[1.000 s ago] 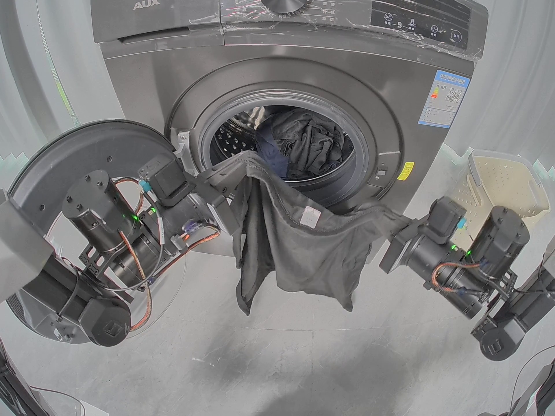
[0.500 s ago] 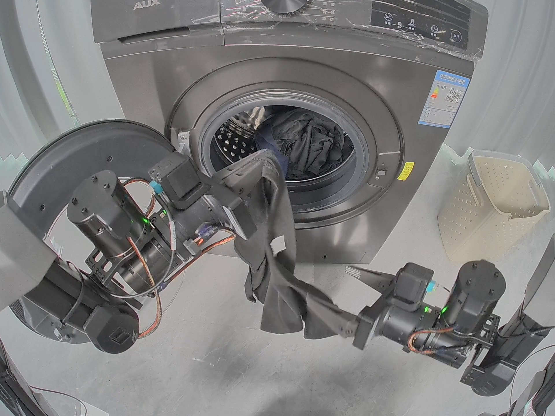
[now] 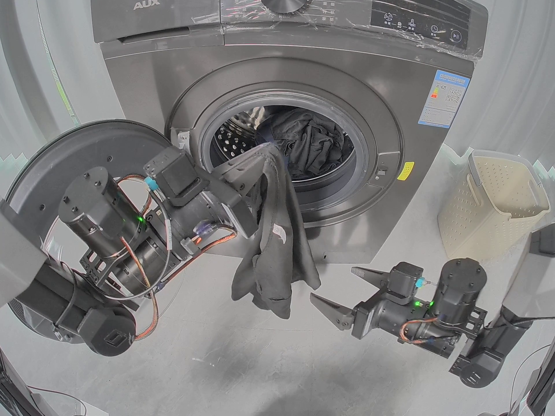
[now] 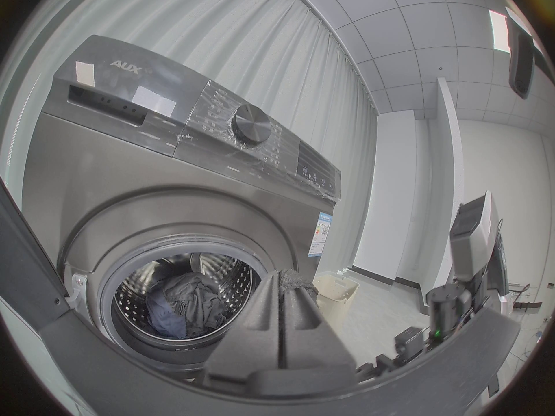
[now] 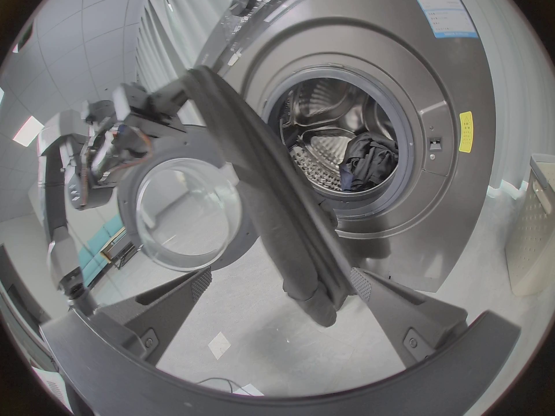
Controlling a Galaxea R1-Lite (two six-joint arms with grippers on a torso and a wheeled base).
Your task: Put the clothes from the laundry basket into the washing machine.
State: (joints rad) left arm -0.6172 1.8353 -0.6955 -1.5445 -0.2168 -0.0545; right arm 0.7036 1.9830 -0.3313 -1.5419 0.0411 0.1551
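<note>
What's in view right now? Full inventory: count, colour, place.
washing machine: 1, grey, centre, front-loading
door: 1, grey with round window, swung open to the robot's left
clothes: dark pile, count unclear, inside the drum
dark garment: 1, dark grey, hanging in front of the drum opening
laundry basket: 1, cream, on the floor right of the machine
left gripper: shut on the dark garment, at the drum's lower rim
right gripper: open, low, near the garment's lower end

left gripper (image 3: 261, 160) up high, fingers pinched together on a dark garment (image 3: 277, 244), while the right gripper (image 3: 331, 283) hangs lower, fingers spread wide.
</note>
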